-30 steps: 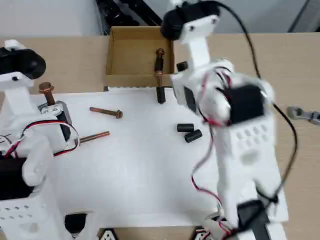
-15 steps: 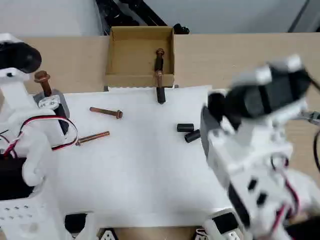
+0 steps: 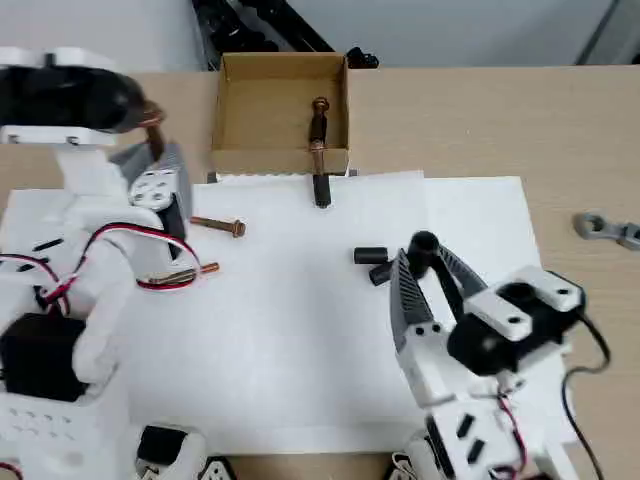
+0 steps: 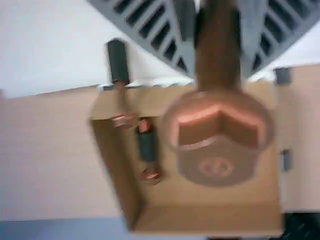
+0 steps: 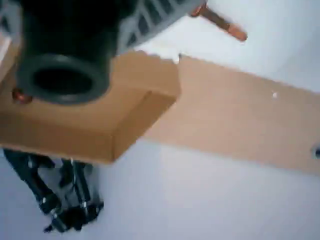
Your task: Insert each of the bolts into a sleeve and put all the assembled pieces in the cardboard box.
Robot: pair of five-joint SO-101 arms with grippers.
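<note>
left gripper (image 4: 216, 45) clamps bolt (image 4: 218, 127) | right gripper (image 3: 422, 256) grips sleeve (image 5: 62, 75), probably for mating | box (image 3: 228, 110) holds one assembly (image 3: 318, 122)

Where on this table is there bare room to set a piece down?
Bare: the white sheet middle, between the loose bolts and the loose sleeves; the cardboard box floor left of its assembled piece. Crowded: around those sleeves, where the right gripper holds another.

Wooden table (image 3: 480, 110), white sheet (image 3: 300, 330) spread across it, cardboard box (image 3: 262, 112) at the sheet's far edge
</note>
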